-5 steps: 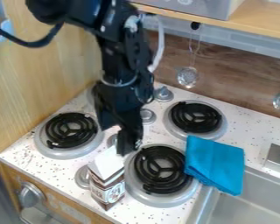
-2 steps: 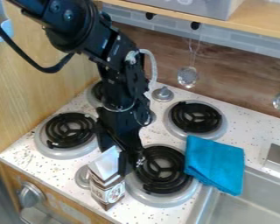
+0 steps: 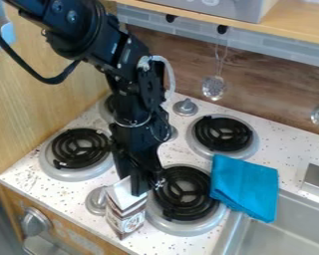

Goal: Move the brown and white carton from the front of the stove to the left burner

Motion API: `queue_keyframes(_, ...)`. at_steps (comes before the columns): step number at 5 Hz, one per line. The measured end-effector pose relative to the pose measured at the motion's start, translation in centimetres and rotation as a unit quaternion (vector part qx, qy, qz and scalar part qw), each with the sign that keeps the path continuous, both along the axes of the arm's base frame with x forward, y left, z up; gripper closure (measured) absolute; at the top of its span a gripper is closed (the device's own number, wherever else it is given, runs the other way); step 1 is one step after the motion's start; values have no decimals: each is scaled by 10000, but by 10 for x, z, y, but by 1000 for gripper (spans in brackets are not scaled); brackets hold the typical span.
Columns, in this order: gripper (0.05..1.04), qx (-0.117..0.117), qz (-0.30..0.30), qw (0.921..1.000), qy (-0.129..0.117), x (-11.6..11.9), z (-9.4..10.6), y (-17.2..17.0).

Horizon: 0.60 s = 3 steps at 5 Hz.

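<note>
The black gripper [image 3: 137, 186] hangs low over the front left of the stove, pointing down, and is shut on the upper part of a carton. That carton [image 3: 126, 219], brown and white with a white gabled top, stands near the front edge, slightly tilted, just left of the front right burner [image 3: 183, 193]. One finger covers part of the carton's top on its right side. A folded blue cloth [image 3: 244, 186] lies right of this burner, its lower corner over the sink's edge.
Other burners sit at the left [image 3: 80, 148] and back right [image 3: 223, 134]. Metal knobs [image 3: 185, 107] stand between them. A sink [image 3: 288, 226] occupies the lower right. A strainer [image 3: 214, 87] hangs on the back wall, and a wooden wall [image 3: 42, 99] bounds the left.
The gripper first came down and forward to the carton, with the upper arm lowering. Since then its front finger has moved slightly left, while the carton has shifted slightly right and tilted.
</note>
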<state>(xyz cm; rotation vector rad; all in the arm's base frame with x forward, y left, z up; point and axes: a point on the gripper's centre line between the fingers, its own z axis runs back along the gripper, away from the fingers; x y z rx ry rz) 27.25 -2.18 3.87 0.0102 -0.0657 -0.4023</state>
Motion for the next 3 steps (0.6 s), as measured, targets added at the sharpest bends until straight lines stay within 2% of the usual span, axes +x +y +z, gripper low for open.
queue_keyframes(2, 705, -52, 89, 9999, -27, 0, 5, 4)
queue_keyframes(3, 877, -178, 234, 9995, 61, -6, 13, 8)
